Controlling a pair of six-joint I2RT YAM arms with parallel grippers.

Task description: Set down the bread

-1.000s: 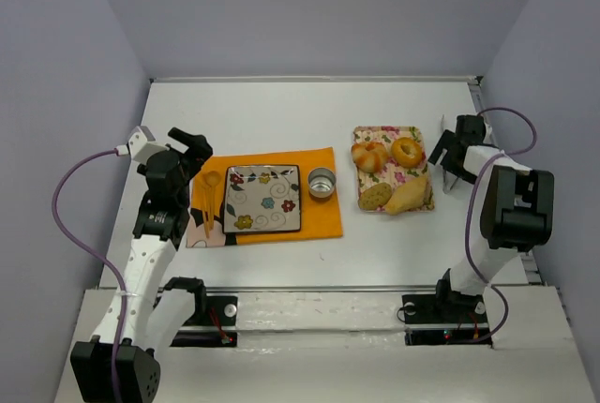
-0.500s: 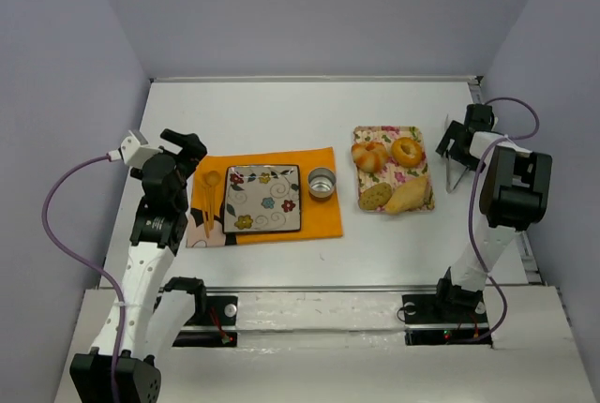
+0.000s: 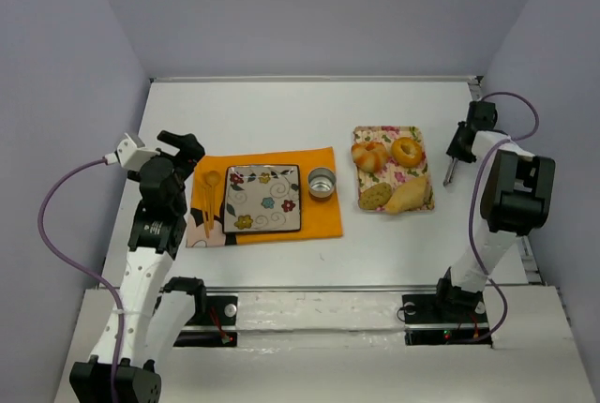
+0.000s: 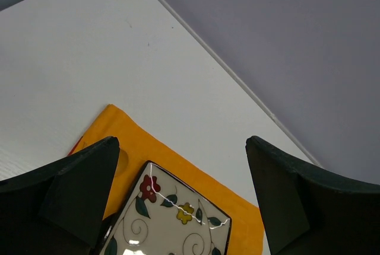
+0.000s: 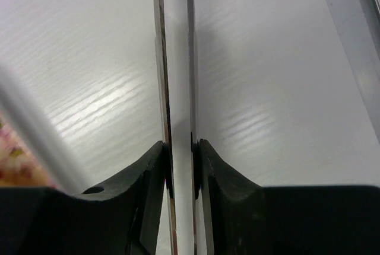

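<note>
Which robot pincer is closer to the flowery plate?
Left. The left pincer is just off the flowery plate's left side, by the orange mat's corner. The right pincer is far away, past the bread tray, gripping a thin metal tool.

The table (image 3: pixel 281 112) is matt white with a faint grain; the orange mat (image 3: pixel 323 220) on it looks like matt cloth, the flowered plate (image 3: pixel 262 199) is glossy glazed ceramic, and the small cup (image 3: pixel 322 182) at its three o'clock is bright metal. At the cup's two o'clock the bagel (image 3: pixel 408 151) has a glossy crust. The fingers (image 5: pixel 145 178) of the right gripper (image 5: pixel 180 148) are matt black plastic, pinched on a thin tool (image 5: pixel 177 59) of smooth polished metal
</note>
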